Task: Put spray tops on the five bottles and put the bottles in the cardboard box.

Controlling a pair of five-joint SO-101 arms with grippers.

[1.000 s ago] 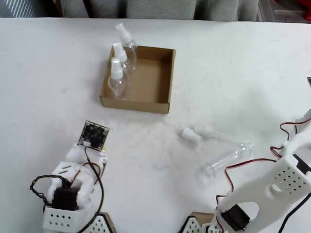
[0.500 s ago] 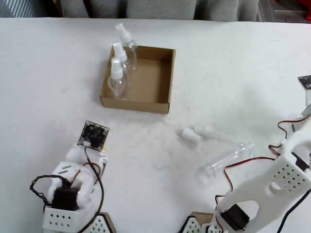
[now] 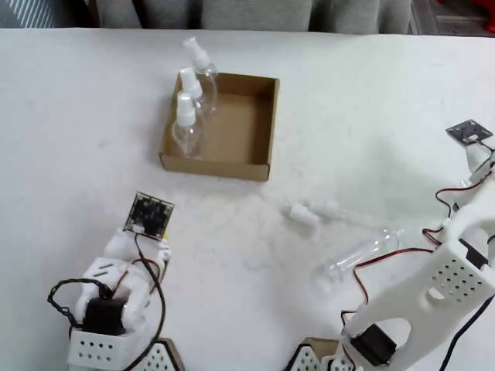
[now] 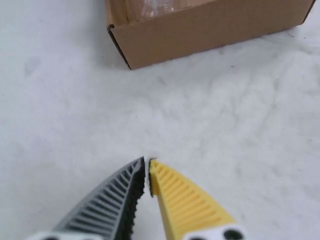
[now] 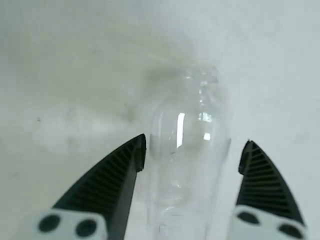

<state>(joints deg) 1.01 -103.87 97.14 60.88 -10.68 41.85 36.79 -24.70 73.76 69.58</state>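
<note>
From above, the brown cardboard box (image 3: 216,166) sits on the white table (image 3: 387,93). Three clear plastic bottles with white spray tops (image 3: 188,127) stand by its left wall. One clear bottle with no top (image 3: 360,253) lies flat near the white right arm (image 3: 433,294). A loose white spray top (image 3: 304,214) lies close by.

On the left wrist view, the left gripper (image 4: 147,170) has its grey and yellow fingers pressed together, holding nothing, near a box corner.

On the right wrist view, the right gripper (image 5: 194,149) has its black fingers wide apart, with the bare bottle between them. I think it is about to grab it. It should go low around the fat middle and close softly, because the round bottle could roll away.
</note>
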